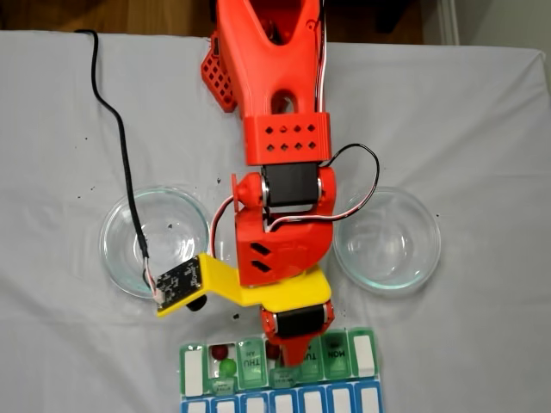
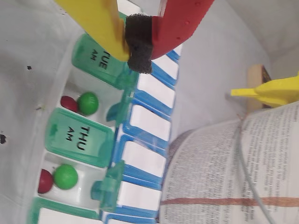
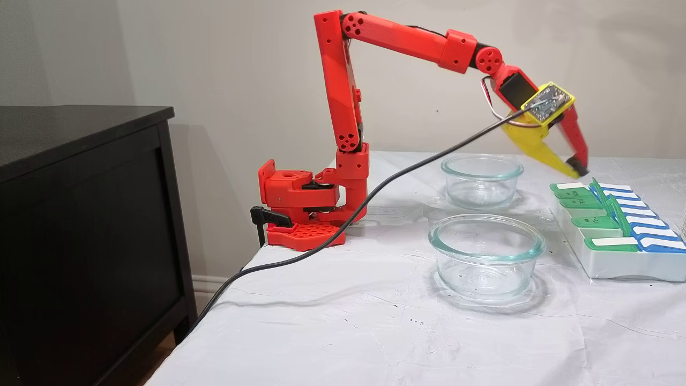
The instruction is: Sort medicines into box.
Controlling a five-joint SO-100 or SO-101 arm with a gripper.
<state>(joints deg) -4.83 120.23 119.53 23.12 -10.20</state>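
Observation:
The box [image 1: 334, 354] is a weekly pill organizer with green lids and a blue row, at the near table edge in a fixed view. In the wrist view the box [image 2: 79, 140] has two open cells. One holds a dark red ball [image 2: 68, 103] beside a green ball [image 2: 88, 103]. The other holds a red ball [image 2: 45, 180] and a green ball [image 2: 65, 176]. One of these red balls [image 1: 272, 351] lies in a cell beside the red finger. My gripper [image 2: 139, 46] hangs just above the box [image 3: 616, 265], its yellow and red fingers closed on the black foam pad, nothing held.
Two clear glass dishes stand either side of the arm, the left dish [image 1: 116, 258] and the right dish [image 1: 387, 239]; both look empty. A black cable [image 1: 120, 146] trails across the left dish. A printed page [image 2: 233, 177] lies past the box. A black cabinet [image 3: 86, 214] stands off the table.

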